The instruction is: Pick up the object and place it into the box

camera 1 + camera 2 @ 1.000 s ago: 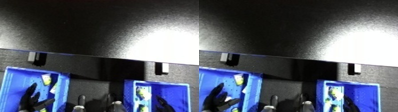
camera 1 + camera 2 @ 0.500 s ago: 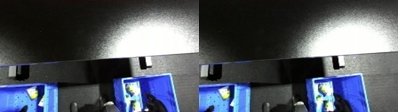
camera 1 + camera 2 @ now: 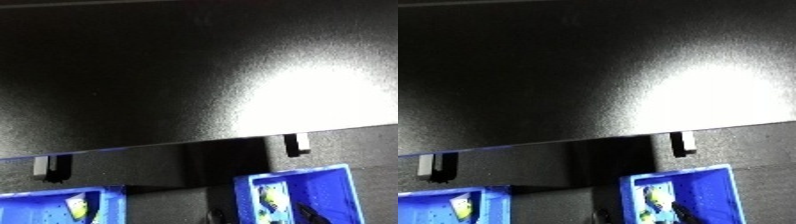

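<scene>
Two blue bins sit at the bottom edge, below the front lip of a black table [image 3: 178, 90]. The left bin [image 3: 35, 205] holds a small yellow object [image 3: 77, 207]. The right bin [image 3: 320, 190] holds a yellow and white object [image 3: 266, 197]. A dark sliver of my right hand [image 3: 311, 214] shows inside the right bin at the lower edge. No part of my left hand [image 3: 94, 216] shows beside the left bin's yellow object. Most of both hands is cut off by the view's bottom.
A bright glare patch [image 3: 311, 95] lies on the black table top. Two small white brackets [image 3: 302, 142] [image 3: 40, 165] hang under the table's front edge. A dark gap separates the two bins.
The whole view has tilted up and rolled, so the camera moved. The bins have slid toward the bottom edge and my hands have dropped almost out of view.
</scene>
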Robot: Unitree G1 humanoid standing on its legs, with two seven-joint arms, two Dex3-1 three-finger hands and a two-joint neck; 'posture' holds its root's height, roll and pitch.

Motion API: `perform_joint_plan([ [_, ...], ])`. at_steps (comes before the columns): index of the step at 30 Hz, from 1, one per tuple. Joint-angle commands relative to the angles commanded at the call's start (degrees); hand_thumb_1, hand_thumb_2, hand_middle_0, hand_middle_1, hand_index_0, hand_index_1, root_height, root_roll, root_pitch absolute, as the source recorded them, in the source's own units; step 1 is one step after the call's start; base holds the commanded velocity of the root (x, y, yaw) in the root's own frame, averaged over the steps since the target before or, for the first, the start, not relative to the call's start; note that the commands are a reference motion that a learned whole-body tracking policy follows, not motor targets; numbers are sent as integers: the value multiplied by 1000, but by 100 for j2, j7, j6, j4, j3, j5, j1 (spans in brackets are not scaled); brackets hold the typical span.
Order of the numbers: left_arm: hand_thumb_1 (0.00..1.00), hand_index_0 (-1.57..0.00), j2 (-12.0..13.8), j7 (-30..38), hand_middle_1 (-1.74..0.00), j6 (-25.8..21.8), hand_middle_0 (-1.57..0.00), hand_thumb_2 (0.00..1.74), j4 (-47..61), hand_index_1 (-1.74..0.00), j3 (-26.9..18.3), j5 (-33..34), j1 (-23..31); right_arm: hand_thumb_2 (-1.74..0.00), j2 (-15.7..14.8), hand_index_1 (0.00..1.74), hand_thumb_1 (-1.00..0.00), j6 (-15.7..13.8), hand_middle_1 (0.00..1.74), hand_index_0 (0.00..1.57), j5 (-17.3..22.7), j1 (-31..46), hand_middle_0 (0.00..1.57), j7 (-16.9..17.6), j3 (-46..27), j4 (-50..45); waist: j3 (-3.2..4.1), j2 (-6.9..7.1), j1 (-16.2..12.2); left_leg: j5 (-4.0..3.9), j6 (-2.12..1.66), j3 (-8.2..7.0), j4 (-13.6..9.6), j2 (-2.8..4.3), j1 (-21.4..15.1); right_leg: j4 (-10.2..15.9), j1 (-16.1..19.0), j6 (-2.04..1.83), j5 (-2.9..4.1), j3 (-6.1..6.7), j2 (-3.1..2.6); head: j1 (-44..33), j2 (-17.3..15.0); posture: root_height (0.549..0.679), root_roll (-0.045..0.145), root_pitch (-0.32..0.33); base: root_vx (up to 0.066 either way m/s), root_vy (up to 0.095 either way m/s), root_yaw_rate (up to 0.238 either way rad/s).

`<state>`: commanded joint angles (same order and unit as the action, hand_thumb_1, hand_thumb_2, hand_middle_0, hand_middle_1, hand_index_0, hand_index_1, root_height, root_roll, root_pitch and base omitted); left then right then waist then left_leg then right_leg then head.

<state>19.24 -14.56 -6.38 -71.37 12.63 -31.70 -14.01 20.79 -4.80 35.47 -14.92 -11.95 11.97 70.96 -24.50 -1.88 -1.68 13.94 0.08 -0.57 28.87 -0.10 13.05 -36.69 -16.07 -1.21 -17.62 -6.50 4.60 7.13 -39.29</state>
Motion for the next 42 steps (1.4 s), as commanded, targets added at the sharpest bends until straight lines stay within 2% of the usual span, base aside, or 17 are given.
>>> perform_joint_plan([
  [1, 0, 0, -24, -89, 0, 87, 0, 0, -52, 0, -30, 64, 95, 0, -32, 0, 0, -3, 0, 0, -40, 92, 0, -27, -24, 39, 135, 12, 11, -133, -66, 12, -342, 25, -230, 345, 231, -47, 79, -21, -1, -145, -112, 657, 32, -33, 114, -47, 53],
  [2, 0, 0, -24, -89, 0, 87, 0, 0, -52, 0, -30, 64, 95, 0, -32, 0, 0, -3, 0, 0, -40, 92, 0, -27, -24, 39, 135, 12, 11, -133, -66, 12, -342, 25, -230, 345, 231, -47, 79, -21, -1, -145, -112, 657, 32, -33, 114, -47, 53],
  [3, 0, 0, -48, -139, 0, 152, 0, 0, -116, 0, -79, 161, 191, 0, -63, 0, 0, 4, 0, 0, -94, 190, 0, -51, -50, 79, 286, 20, 23, -260, -129, 17, -688, 46, -461, 723, 486, -91, 167, -55, 1, -287, -258, 661, 31, -33, 120, -43, 39],
  [4, 0, 0, -48, -139, 0, 152, 0, 0, -116, 0, -79, 161, 191, 0, -63, 0, 0, 4, 0, 0, -94, 190, 0, -51, -50, 79, 286, 20, 23, -260, -129, 17, -688, 46, -461, 723, 486, -91, 167, -55, 1, -287, -258, 661, 31, -33, 120, -43, 39],
  [5, 0, 0, -60, -157, 0, 180, 0, 0, -148, 0, -106, 211, 240, 0, -80, 0, 0, 10, 0, 0, -122, 241, 0, -61, -63, 98, 366, 23, 30, -324, -160, 17, -864, 56, -579, 928, 622, -113, 220, -78, 1, -353, -324, 663, 31, -33, 125, -42, 39],
  [6, 0, 0, -87, -189, 0, 225, 0, 0, -215, 0, -173, 312, 348, 0, -123, 0, 0, 22, 0, 0, -179, 346, 0, -79, -93, 146, 540, 33, 49, -442, -216, 12, -1213, 77, -820, 1345, 904, -155, 329, -127, -2, -489, -441, 667, 30, -33, 140, -39, 27],
  [8, 0, 0, -102, -210, 0, 241, 0, 0, -249, 0, -206, 356, 402, 0, -146, 0, 0, 28, 0, 0, -206, 396, 0, -87, -111, 172, 629, 39, 60, -491, -240, 7, -1376, 89, -936, 1544, 1042, -176, 383, -152, -5, -538, -477, 669, 30, -33, 140, -37, 25],
  [10, 0, 0, -156, -266, 0, 291, 0, 0, -348, 0, -291, 470, 552, 0, -222, 0, 0, 52, 0, 0, -288, 528, 0, -102, -160, 249, 902, 65, 97, -601, -303, -23, -1808, 135, -1256, 2089, 1431, -237, 530, -212, -12, -674, -622, 673, 31, -32, 128, -23, 16],
  [11, 0, 0, -156, -266, 0, 291, 0, 0, -348, 0, -291, 470, 552, 0, -222, 0, 0, 52, 0, 0, -288, 528, 0, -102, -160, 249, 902, 65, 97, -601, -303, -23, -1808, 135, -1256, 2089, 1431, -237, 530, -212, -12, -674, -622, 673, 31, -32, 117, -16, 12],
  [13, 0, 0, -215, -276, 0, 377, 0, 0, -447, 0, -352, 576, 663, 0, -291, 0, 0, 98, 0, 0, -337, 620, 0, -107, -190, 338, 1151, 91, 139, -676, -333, -50, -2110, 178, -1471, 2495, 1716, -282, 667, -255, -22, -828, -951, 675, 29, -30, 88, -9, 10],
  [14, 0, 0, -215, -276, 0, 377, 0, 0, -447, 0, -352, 576, 663, 0, -291, 0, 0, 98, 0, 0, -337, 620, 0, -107, -190, 338, 1151, 91, 139, -676, -333, -50, -2110, 178, -1471, 2495, 1716, -282, 667, -255, -22, -828, -951, 675, 29, -30, 77, -8, 8],
  [17, 0, 0, -281, -265, 0, 538, 0, 0, -593, 0, -428, 691, 751, 0, -380, 0, 0, 175, 0, 0, -409, 714, 0, -151, -225, 480, 1450, 128, 209, -783, -364, -73, -2431, 235, -1643, 2843, 1931, -355, 843, -326, 4, -1078, -1574, 676, 26, -29, 68, -11, 13],
  [19, 0, 0, -290, -263, 0, 570, 0, 0, -627, 0, -443, 716, 767, 0, -401, 0, 0, 195, 0, 0, -424, 734, 0, -168, -238, 508, 1518, 138, 229, -822, -377, -74, -2530, 250, -1684, 2929, 1977, -379, 891, -350, 16, -1115, -1723, 677, 25, -29, 57, -23, 24],
  [20, 0, 0, -300, -248, 0, 623, 0, 0, -693, 0, -464, 765, 793, 0, -439, 0, 0, 227, 0, 0, -442, 767, 0, -202, -266, 552, 1627, 156, 267, -914, -408, -73, -2738, 283, -1755, 3094, 2061, -424, 984, -402, 41, -1123, -1857, 677, 24, -27, 36, -34, 33],
  [28, 0, 0, -338, -252, 0, 782, 0, 0, -915, 0, -565, 902, 883, 0, -552, 0, 0, 256, 0, 0, -514, 860, 0, -247, -350, 734, 1897, 175, 349, -1247, -566, -135, -3352, 421, -1884, 3693, 2289, -565, 1309, -587, 134, -944, -1902, 676, 20, -19, 20, -24, 17],
  [32, 0, 0, -340, -311, 0, 834, 0, 0, -979, 0, -620, 918, 896, 0, -544, 0, 0, 298, 0, 0, -557, 885, 0, -284, -391, 836, 1980, 164, 360, -1276, -607, -176, -3387, 476, -1862, 3764, 2339, -564, 1314, -632, 150, -887, -1967, 676, 19, -18, 19, -4, 8],
  [42, 0, 0, -329, -322, 0, 881, 0, 0, -1021, 0, -723, 902, 979, 0, -538, 0, 0, 337, 0, 0, -662, 963, 0, -344, -417, 950, 2076, 155, 334, -1223, -586, -208, -3387, 526, -1956, 3757, 2393, -538, 1245, -608, 161, -866, -1838, 675, 20, -24, 28, 0, -21],
])
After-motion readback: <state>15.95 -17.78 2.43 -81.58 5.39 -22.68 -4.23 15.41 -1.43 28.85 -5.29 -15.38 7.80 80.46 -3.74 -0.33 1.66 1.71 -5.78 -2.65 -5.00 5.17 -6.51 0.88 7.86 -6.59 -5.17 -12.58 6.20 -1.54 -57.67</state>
